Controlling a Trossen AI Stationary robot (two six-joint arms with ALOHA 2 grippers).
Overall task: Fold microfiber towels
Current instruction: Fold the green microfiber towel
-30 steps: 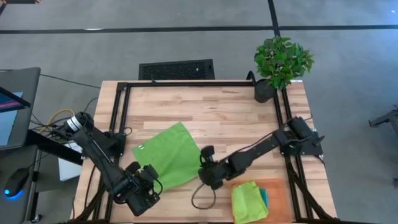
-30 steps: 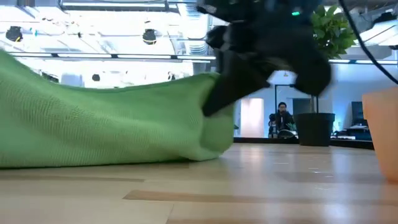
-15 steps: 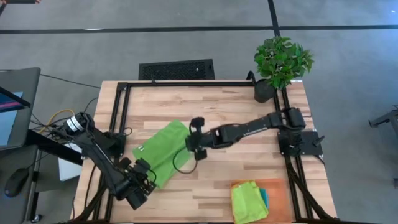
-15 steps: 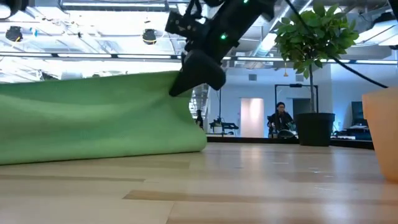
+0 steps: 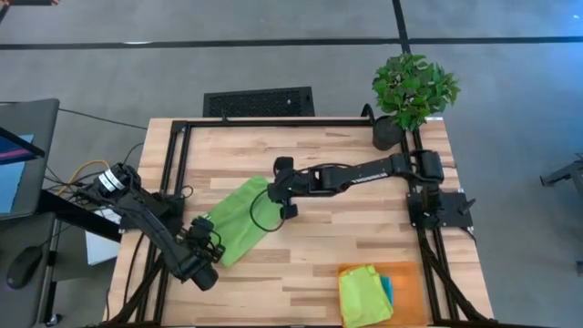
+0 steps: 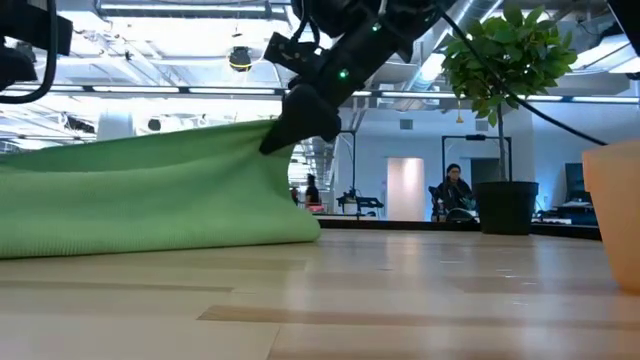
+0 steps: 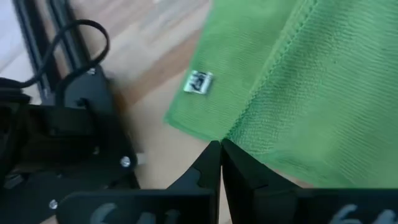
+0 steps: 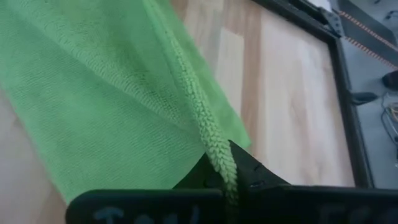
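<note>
A lime green microfiber towel (image 5: 235, 223) lies left of the table's middle, doubled over on itself. My right gripper (image 5: 273, 189) is shut on its far right corner and holds it raised, as the low view shows (image 6: 282, 132). My left gripper (image 5: 206, 237) is shut on the upper layer's corner at the towel's near left end. The lower layer, with a small white label (image 7: 199, 82), lies flat on the wood. My left gripper pinches the upper layer's hemmed corner (image 7: 231, 132) between its two fingertips, slanting down from the table's near left. That corner sits low, just over the lower layer. My right gripper pinches the towel's stitched hem (image 8: 214, 152) between its two fingers, slanting down from the right. The held edge (image 6: 255, 135) is lifted and the cloth slopes down from it to the table.
A stack of folded towels (image 5: 364, 293), lime green on top with teal under it, rests in an orange bin (image 5: 407, 276) at the near right. A potted plant (image 5: 412, 91) stands at the far right corner. Black frame rails (image 5: 182, 173) edge the table.
My right gripper has swung from the near edge toward the far left, carrying its corner up and over. My left gripper has gone toward the far edge and down with its corner. The spread towel is now doubled over into a narrower strip, its far part staying put.
</note>
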